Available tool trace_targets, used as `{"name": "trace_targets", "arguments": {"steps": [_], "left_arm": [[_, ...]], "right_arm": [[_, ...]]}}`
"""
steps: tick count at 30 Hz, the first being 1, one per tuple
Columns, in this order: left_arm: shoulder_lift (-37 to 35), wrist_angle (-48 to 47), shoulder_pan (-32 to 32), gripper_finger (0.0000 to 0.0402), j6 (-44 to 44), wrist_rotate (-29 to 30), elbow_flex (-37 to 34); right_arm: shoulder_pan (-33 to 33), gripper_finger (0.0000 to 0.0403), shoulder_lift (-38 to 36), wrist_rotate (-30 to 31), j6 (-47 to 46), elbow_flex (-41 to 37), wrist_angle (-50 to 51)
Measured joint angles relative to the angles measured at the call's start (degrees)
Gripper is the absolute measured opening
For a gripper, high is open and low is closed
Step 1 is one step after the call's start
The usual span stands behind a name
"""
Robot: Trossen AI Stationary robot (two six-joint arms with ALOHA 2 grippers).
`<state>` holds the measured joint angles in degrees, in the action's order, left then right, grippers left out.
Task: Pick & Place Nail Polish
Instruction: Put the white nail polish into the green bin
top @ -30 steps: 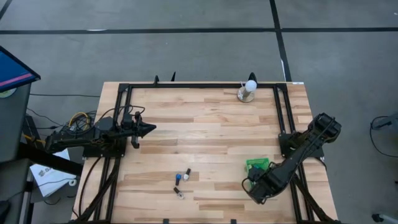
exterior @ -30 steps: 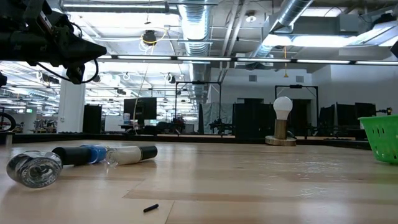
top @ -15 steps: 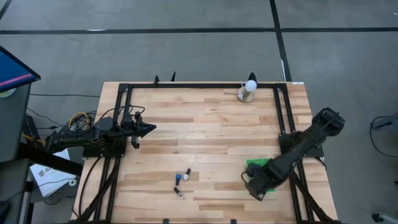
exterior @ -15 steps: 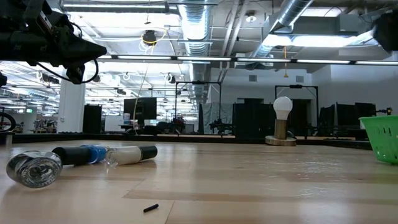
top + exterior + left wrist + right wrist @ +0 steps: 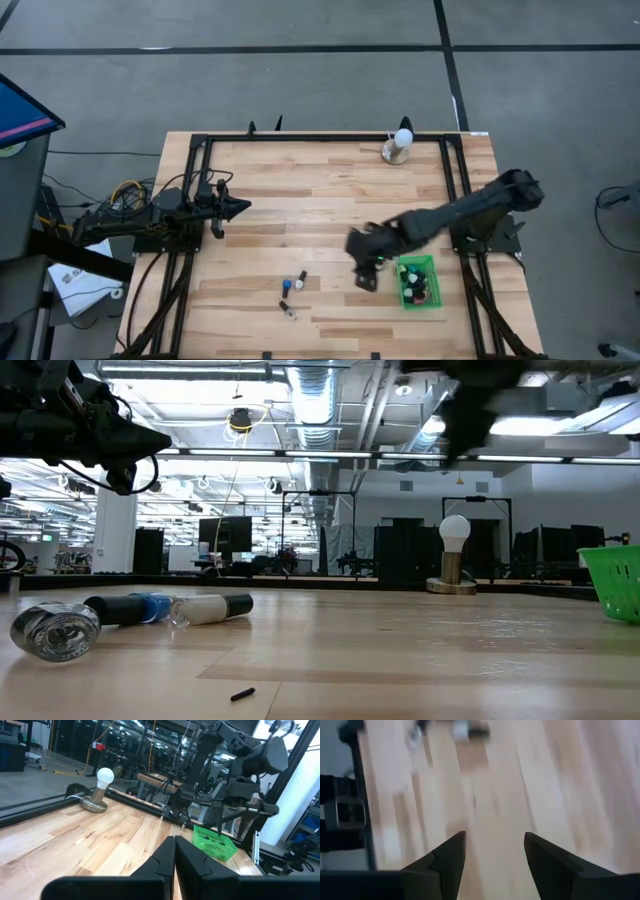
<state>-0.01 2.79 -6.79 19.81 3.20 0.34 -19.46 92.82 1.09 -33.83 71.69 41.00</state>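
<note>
Three loose nail polish bottles lie on their sides on the near middle of the table: a blue one (image 5: 285,288), a white one with a dark cap (image 5: 299,283) and a clear one (image 5: 290,313). The low view also shows them: the blue one (image 5: 130,608), the white one (image 5: 210,607) and the clear one (image 5: 55,630). More bottles lie in the green basket (image 5: 418,282). My right gripper (image 5: 366,282) is open and empty, above the table between the basket and the loose bottles (image 5: 465,727). My left gripper (image 5: 238,208) is shut and empty, raised at the left.
A white ball on a round metal base (image 5: 400,145) stands at the far edge, right of centre. A black frame (image 5: 320,137) runs along the far, left and right sides of the table. A small dark scrap (image 5: 242,694) lies on the wood near the front.
My right gripper has swung from over the green basket toward the left and the loose bottles. The basket, half hidden under the arm before, now shows whole with bottles in it.
</note>
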Motion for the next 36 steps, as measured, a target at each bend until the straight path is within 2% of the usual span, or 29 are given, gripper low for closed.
{"name": "trace_targets", "arguments": {"steps": [8, 13, 19, 28, 36], "left_arm": [[0.0, 0.0, 0.0, 0.0003, 0.0, 0.0, 0.0], [0.0, 0.0, 0.0, 0.0003, 0.0, 0.0, 0.0], [0.0, 0.0, 0.0, 0.0003, 0.0, 0.0, 0.0], [0.0, 0.0, 0.0, 0.0003, 0.0, 0.0, 0.0], [0.0, 0.0, 0.0, 0.0003, 0.0, 0.0, 0.0]], "right_arm": [[6.0, 0.0211, 15.6, -1.2, 25.0, 13.7, -4.0], [7.3, 0.0234, 26.2, -4.5, 38.9, 25.4, -2.6], [8.0, 0.0234, 37.5, -7.2, 51.5, 38.0, 3.3], [7.4, 0.0227, 48.4, -7.3, 59.8, 50.9, 11.5], [7.1, 0.0213, 50.0, -5.9, 59.6, 51.4, 12.1]]}}
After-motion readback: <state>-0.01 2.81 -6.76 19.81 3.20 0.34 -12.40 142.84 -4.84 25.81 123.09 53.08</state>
